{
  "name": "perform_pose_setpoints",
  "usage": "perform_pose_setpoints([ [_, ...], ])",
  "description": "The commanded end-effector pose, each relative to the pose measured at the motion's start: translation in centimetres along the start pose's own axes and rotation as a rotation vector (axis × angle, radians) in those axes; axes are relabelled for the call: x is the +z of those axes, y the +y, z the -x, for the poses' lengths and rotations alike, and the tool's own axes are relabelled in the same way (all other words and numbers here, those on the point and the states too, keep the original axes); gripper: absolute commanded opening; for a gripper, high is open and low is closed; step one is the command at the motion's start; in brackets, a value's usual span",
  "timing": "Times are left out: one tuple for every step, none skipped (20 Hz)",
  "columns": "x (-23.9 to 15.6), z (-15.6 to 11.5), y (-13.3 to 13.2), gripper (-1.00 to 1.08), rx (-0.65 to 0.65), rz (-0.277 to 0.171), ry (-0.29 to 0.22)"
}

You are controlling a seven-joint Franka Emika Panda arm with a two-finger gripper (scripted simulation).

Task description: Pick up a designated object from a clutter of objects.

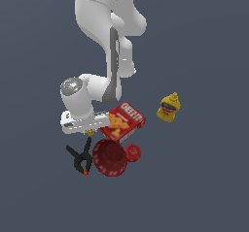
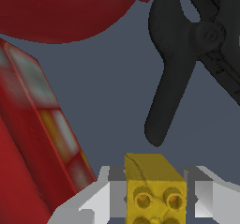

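Observation:
The tiny yellow blocky piece (image 2: pixel 154 178), with round dark studs on its face, sits between my gripper's (image 2: pixel 155 197) two fingers (image 2: pixel 117 192). Both pads press against its sides, so the gripper is shut on it. In the exterior view the gripper (image 1: pixel 90 132) is low, between the red Cheez-It box (image 1: pixel 127 122) and the black spring clamp (image 1: pixel 81 157). Only a speck of the yellow piece (image 1: pixel 90 130) shows under the hand there. I cannot tell whether the piece is off the floor.
The red ribbed bowl (image 1: pixel 110 157) and the small red round item (image 1: pixel 133 152) lie just beyond the gripper. The mustard bottle (image 1: pixel 168 107) stands apart at the exterior view's right. In the wrist view the clamp handle (image 2: pixel 173 78), box edge (image 2: pixel 42 138) and bowl (image 2: pixel 61 12) crowd close.

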State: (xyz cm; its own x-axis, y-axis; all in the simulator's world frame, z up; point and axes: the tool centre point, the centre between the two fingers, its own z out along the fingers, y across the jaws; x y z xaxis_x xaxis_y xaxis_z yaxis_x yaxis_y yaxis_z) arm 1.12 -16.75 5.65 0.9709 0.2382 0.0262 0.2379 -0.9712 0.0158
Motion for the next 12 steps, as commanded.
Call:
perform_pose_setpoints([
  [-1.0,-0.2,-1.3,-1.0,-0.001,0.0,0.0],
  [-1.5,-0.2,-1.9,-1.0,-0.001,0.0,0.0],
  [-2.1,-0.3,-2.6,-1.0,-0.001,-0.001,-0.001],
  [-2.7,-0.4,-3.3,-1.0,-0.001,-0.001,-0.001],
  [-3.3,-0.5,-4.1,-1.0,-0.001,-0.001,-0.002],
  [-4.0,-0.6,-4.9,-1.0,-0.001,-0.001,-0.003],
  [-4.7,-0.7,-5.8,-1.0,-0.001,-0.001,-0.003],
  [-5.4,-0.8,-6.7,-1.0,-0.001,-0.002,-0.004],
  [-6.2,-0.9,-7.7,-1.0,0.0,-0.002,-0.005],
  [-7.1,-1.0,-8.7,-1.0,0.0,-0.002,-0.006],
  [-7.9,-1.1,-9.7,-1.0,0.0,-0.002,-0.006],
  [-8.7,-1.2,-10.7,-1.0,0.0,-0.002,-0.007],
])
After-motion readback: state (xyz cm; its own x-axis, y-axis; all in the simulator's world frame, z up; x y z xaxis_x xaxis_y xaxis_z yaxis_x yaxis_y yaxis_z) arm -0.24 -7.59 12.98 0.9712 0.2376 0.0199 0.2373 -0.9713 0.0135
